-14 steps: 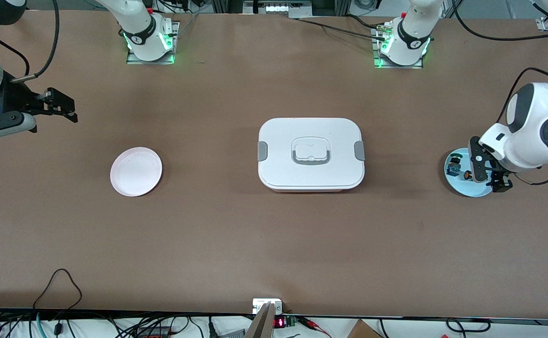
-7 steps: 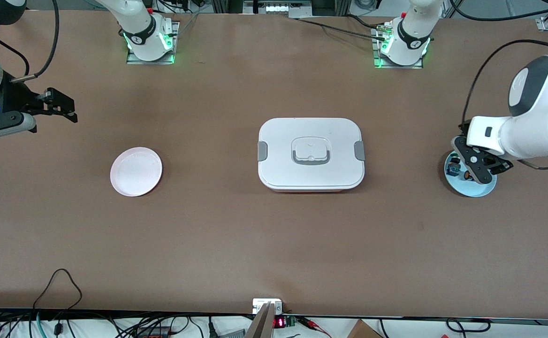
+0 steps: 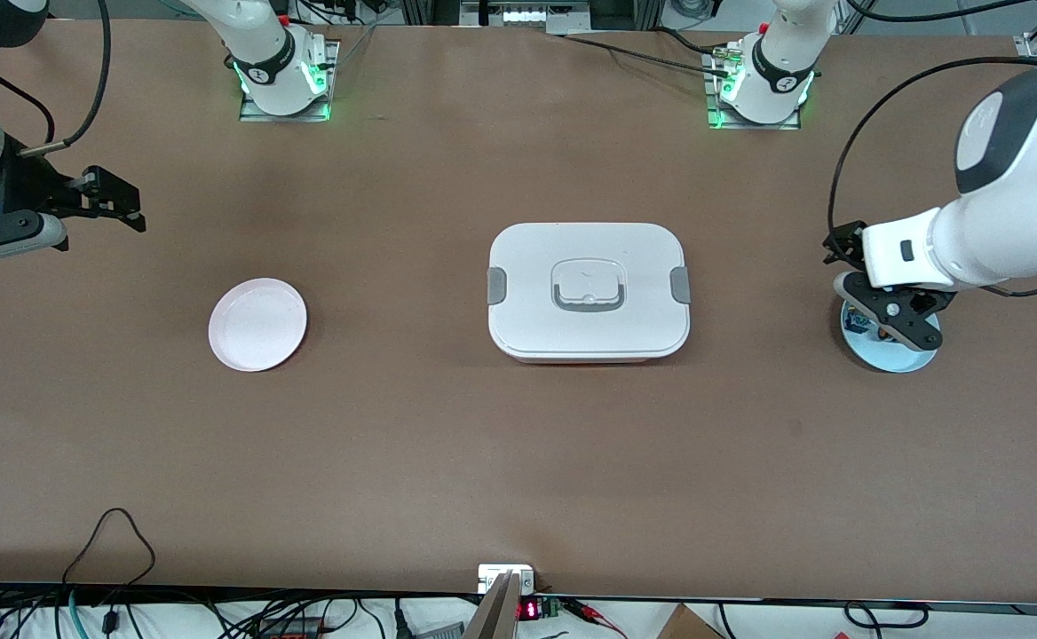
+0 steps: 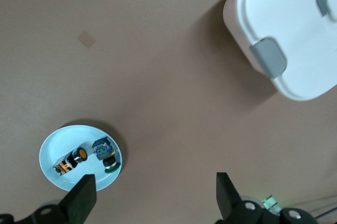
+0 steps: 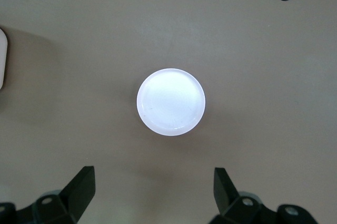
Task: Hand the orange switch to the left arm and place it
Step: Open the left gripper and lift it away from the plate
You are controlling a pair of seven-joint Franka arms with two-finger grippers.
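Observation:
The orange switch, a tiny black cylinder with an orange cap, lies on a light blue plate beside a blue-and-black component with a green top. My left gripper hangs open over the table right beside that plate, holding nothing. In the front view the left gripper covers most of the light blue plate, and the switch is partly hidden there. The white box stands mid-table. My right gripper waits open and empty near the right arm's end of the table.
An empty pale pink plate lies between the box and the right arm's end; the right wrist view shows the pink plate below that gripper. A corner of the box with a grey clip shows in the left wrist view.
The left arm's wrist has swung round and shifted a little toward the box while staying over the light blue plate. The right arm has not moved. Both grippers stayed open.

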